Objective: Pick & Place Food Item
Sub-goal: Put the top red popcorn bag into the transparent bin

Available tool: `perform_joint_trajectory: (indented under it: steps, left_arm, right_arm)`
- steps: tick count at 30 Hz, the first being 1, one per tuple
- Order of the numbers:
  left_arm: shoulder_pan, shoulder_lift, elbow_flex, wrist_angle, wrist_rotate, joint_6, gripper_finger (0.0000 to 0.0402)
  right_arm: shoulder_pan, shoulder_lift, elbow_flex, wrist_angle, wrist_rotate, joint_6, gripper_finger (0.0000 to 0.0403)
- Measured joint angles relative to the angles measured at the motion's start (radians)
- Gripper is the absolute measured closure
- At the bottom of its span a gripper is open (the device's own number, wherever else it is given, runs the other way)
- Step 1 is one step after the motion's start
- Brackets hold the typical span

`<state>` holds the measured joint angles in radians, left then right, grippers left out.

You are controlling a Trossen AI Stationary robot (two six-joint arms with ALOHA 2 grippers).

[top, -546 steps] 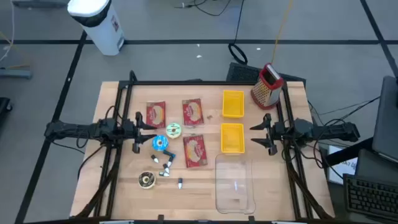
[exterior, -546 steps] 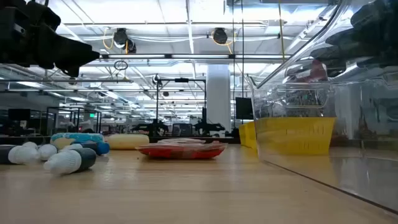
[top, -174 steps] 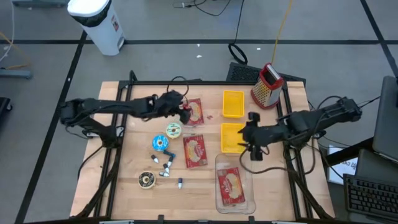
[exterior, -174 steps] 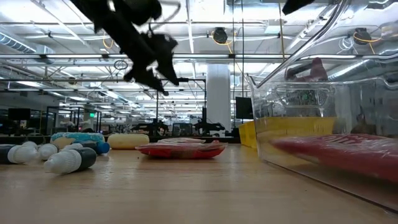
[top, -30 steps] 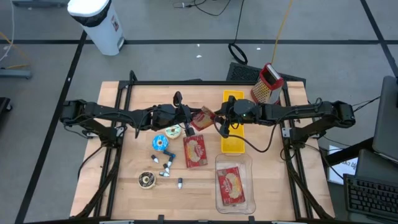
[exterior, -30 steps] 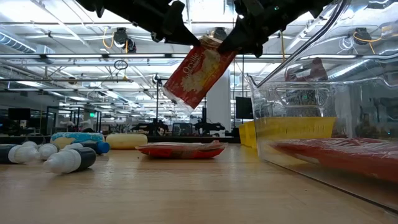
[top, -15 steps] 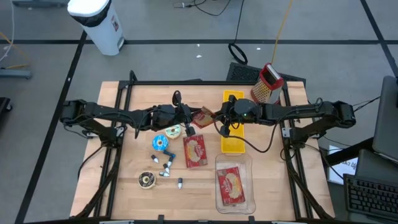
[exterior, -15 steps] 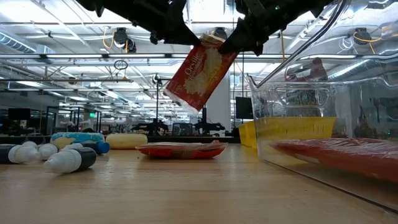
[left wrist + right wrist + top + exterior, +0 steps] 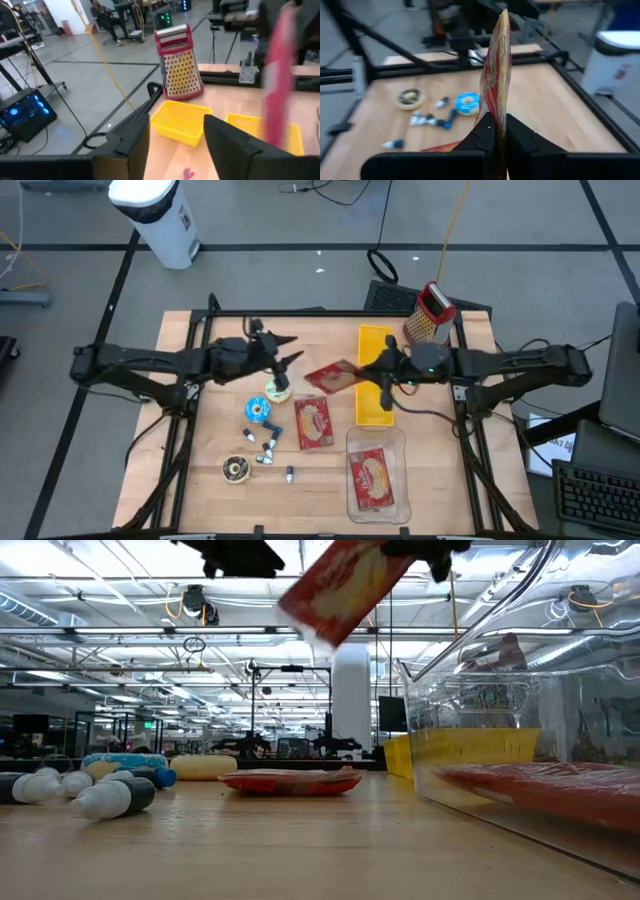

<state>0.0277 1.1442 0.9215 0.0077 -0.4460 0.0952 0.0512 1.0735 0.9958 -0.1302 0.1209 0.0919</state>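
Red flat snack packet (image 9: 335,375): held above the wooden table (image 9: 430,480), pinched by one edge in the right gripper (image 9: 376,373) fingers, probably for carrying to the clear plastic bin (image 9: 388,442). Left gripper (image 9: 283,356): fingers spread, holding nothing, apart from the packet.

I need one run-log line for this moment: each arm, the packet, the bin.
left gripper: open, apart from packet | right gripper: shut on red food packet, held above table | clear bin: one packet inside
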Motion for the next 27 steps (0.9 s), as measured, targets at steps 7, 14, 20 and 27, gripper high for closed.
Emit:
perform_joint_trajectory:
  steps: [7,14,20,27]
  left_arm:
    - [0.042,-0.029,-0.041,-0.047,0.001,-0.05,0.0182]
    - [0.103,-0.023,-0.268,0.295,0.143,-0.158,0.0189]
    - [0.105,-0.024,-0.392,0.478,0.239,-0.215,0.0199]
    - [0.105,-0.024,-0.399,0.488,0.243,-0.234,0.0205]
  right_arm:
    - [0.106,-0.088,0.0,-0.066,-0.107,0.081,0.0393]
    - [0.261,-0.077,0.0,-0.115,-0.312,0.109,0.0393]
    - [0.353,-0.047,0.0,-0.24,-0.303,0.24,0.0393]
    - [0.404,0.004,-0.007,-0.307,-0.304,0.364,0.0393]
